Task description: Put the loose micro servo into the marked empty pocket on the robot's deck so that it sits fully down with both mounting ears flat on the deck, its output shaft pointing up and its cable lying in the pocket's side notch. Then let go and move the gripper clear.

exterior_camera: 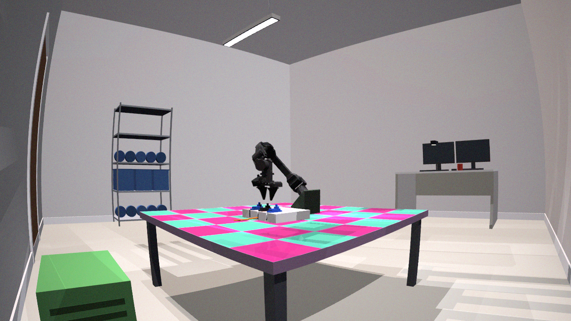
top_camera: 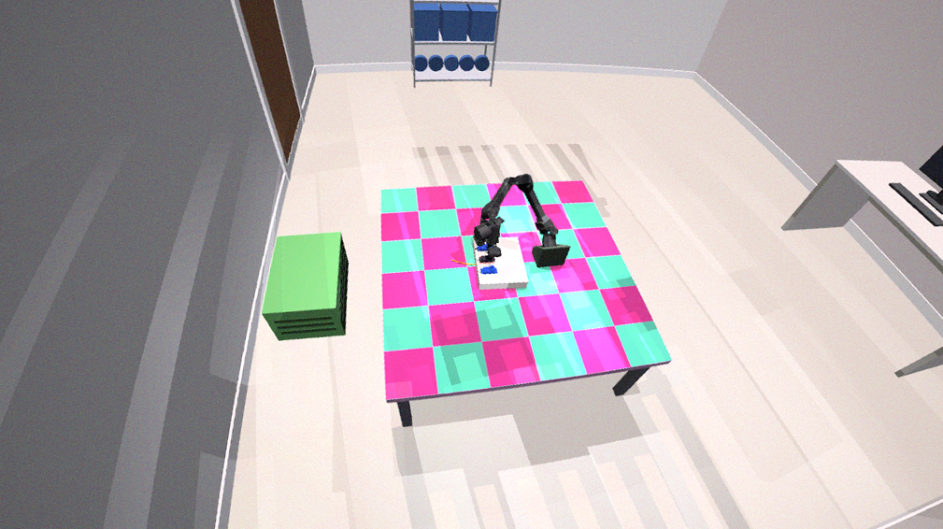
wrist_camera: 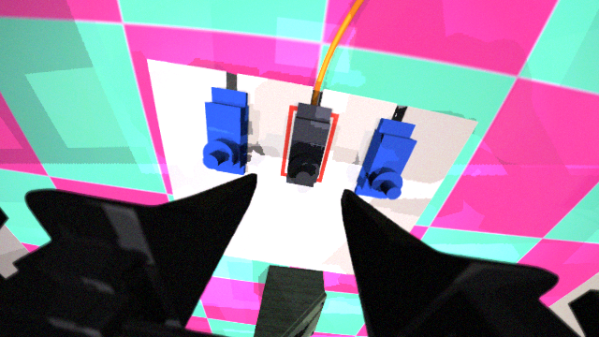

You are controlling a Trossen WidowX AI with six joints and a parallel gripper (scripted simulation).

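table (exterior_camera: 303, 239): i am looking at a pink and teal chequered top, with the arm's base near the far edge and everything that matters sitting around the middle of the table.
deck (wrist_camera: 290, 225): i am seeing a white block lying just in front of the base, with three pockets in a row along the side nearest the table's left edge.
gripper (wrist_camera: 299, 197): it is hanging above the deck with its jaws standing well apart, more than half open, holding nothing and touching nothing; in the exterior view its tips (exterior_camera: 268, 196) are showing daylight above the servos.
blue servos (wrist_camera: 226, 136): two are sitting in the outer pockets, one on each side of the marked one, each just beside it but apart from it.
micro servo (wrist_camera: 306, 145): the dark body is lying inside the red outline, straight below and slightly ahead of the jaw gap. its long axis is running away from the arm's base toward the left edge, in line with the gap, with the round shaft end nearest the gripper. it is looking seated and upright to me, though i cannot tell whether both ears are flat.
marked pocket (wrist_camera: 286, 140): the red line is showing on both long sides of the servo.
cable (wrist_camera: 329, 51): the orange lead is leaving the servo's far end over the deck edge toward the left edge; i am judging it is in the notch.
next move: i am judging a straight lift, since nothing is standing between the jaws.
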